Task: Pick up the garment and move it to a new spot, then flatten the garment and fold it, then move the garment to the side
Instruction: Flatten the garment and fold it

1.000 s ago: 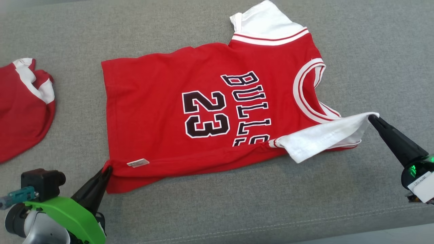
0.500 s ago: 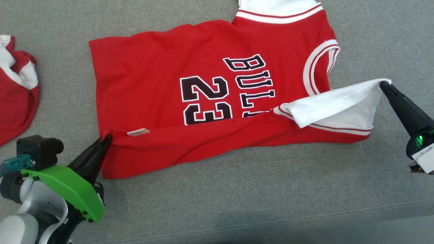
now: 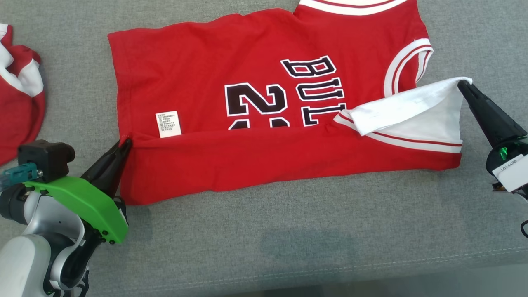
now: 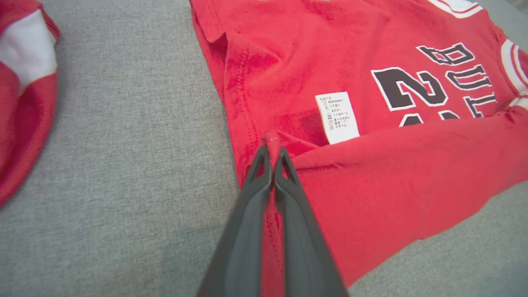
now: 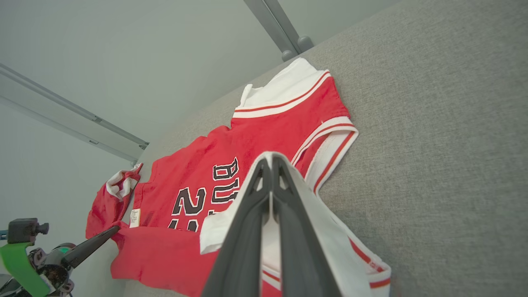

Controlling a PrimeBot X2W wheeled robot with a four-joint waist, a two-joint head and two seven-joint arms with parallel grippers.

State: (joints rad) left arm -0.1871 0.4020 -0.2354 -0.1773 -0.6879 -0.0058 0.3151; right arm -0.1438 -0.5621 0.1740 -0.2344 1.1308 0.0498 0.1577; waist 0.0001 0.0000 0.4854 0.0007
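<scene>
Nearest you, your left gripper [image 3: 127,142] is pinched shut on the hem corner [image 4: 272,136] of the red Bulls jersey [image 3: 198,62]. At 3 o'clock, your right gripper [image 3: 461,83] pinches its white sleeve [image 3: 408,109]. The jersey's long axis runs 9 to 3 across the grey cushion [image 3: 288,239], so you'd likely carry both ends toward 12 together.

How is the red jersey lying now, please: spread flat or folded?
Partly folded: the red jersey has its near edge turned over its front, covering part of the number, with the care label exposed.
</scene>
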